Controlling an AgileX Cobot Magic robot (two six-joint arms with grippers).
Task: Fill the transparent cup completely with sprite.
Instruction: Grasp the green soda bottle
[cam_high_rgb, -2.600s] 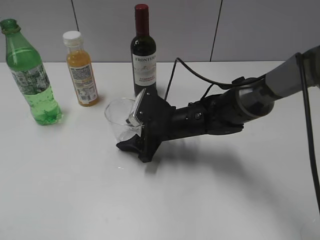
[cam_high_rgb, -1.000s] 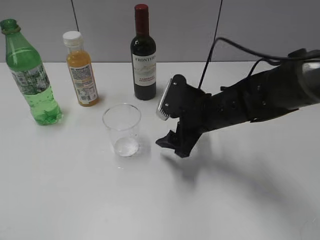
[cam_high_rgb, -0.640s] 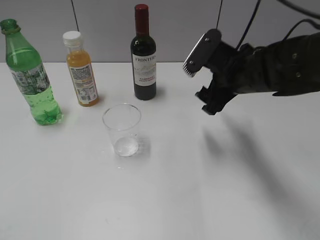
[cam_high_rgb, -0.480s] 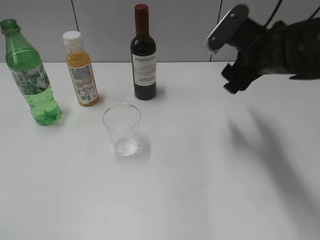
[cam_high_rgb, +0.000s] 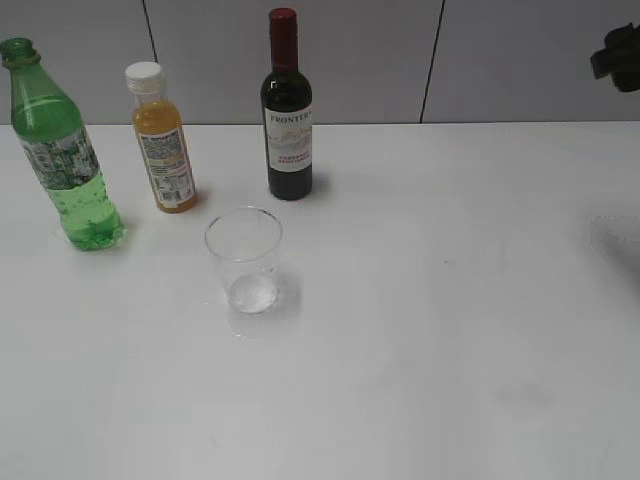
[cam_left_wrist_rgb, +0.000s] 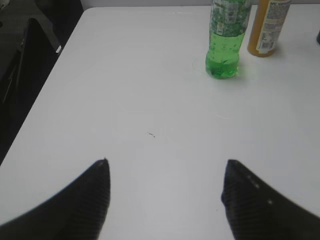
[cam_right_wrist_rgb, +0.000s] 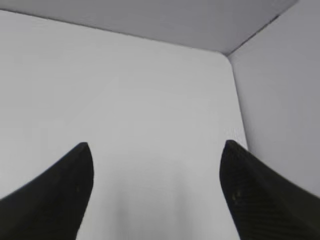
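The transparent cup (cam_high_rgb: 244, 259) stands upright and empty on the white table, in front of the bottles. The green sprite bottle (cam_high_rgb: 58, 150), capped and partly full, stands at the far left; it also shows in the left wrist view (cam_left_wrist_rgb: 225, 41). My left gripper (cam_left_wrist_rgb: 165, 172) is open and empty over bare table, well short of the sprite bottle. My right gripper (cam_right_wrist_rgb: 156, 152) is open and empty, facing bare table near the wall corner. In the exterior view only a dark bit of the right arm (cam_high_rgb: 620, 57) shows at the upper right edge.
An orange juice bottle (cam_high_rgb: 163, 140) with a white cap stands right of the sprite bottle, also in the left wrist view (cam_left_wrist_rgb: 267, 26). A dark wine bottle (cam_high_rgb: 287, 112) stands behind the cup. The table's left edge (cam_left_wrist_rgb: 55, 57) borders a dark drop.
My right gripper let go of the cup, then rose and pulled back to the upper right, almost out of the exterior view. The cup stays upright where it was set.
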